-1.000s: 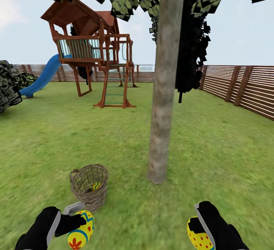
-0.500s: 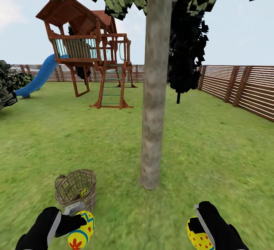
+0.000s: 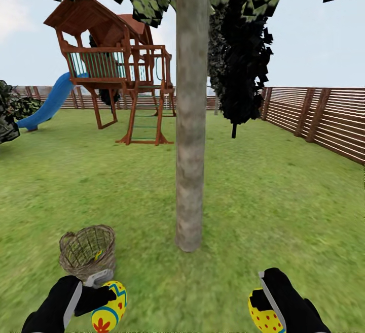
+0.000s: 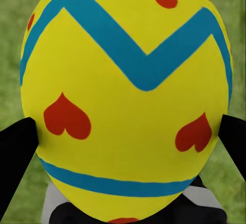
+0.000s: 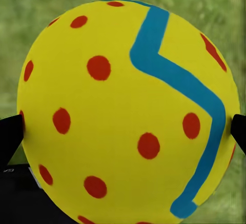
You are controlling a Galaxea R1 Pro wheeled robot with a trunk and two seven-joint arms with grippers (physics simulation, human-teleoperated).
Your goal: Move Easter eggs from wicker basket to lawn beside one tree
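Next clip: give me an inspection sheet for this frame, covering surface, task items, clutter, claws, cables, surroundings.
Surface: lawn, mottled green grass.
Task items: wicker basket left of the tree trunk, a third egg glimpsed inside.
Clutter: nothing seen.
Claws: left claw shut on a heart-patterned egg; right claw shut on a dotted egg.
Cables: nothing seen.
Surroundings: wooden playset with blue slide, slat fence, black tree.
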